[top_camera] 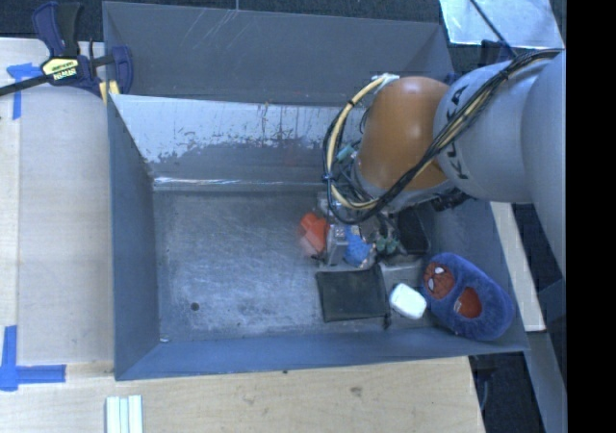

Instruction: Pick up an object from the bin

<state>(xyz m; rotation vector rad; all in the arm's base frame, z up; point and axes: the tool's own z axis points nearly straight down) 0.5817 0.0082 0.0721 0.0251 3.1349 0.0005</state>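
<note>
Gripper (337, 239) is low in the grey metal bin (135, 229), right of centre, under the arm's orange wrist cover (409, 133). Open or closed: cannot tell, the wrist and cables hide the tip. An orange-red rounded lump (312, 229) lies against the gripper's left side; whether it is gripped cannot be told. A small blue piece (358, 250) lies just right of the tip. Nearer: a flat black square pad (351, 294), a small white block (408, 301) at its right edge, then a blue plush slipper with red patches (472, 294) in the near right corner.
</note>
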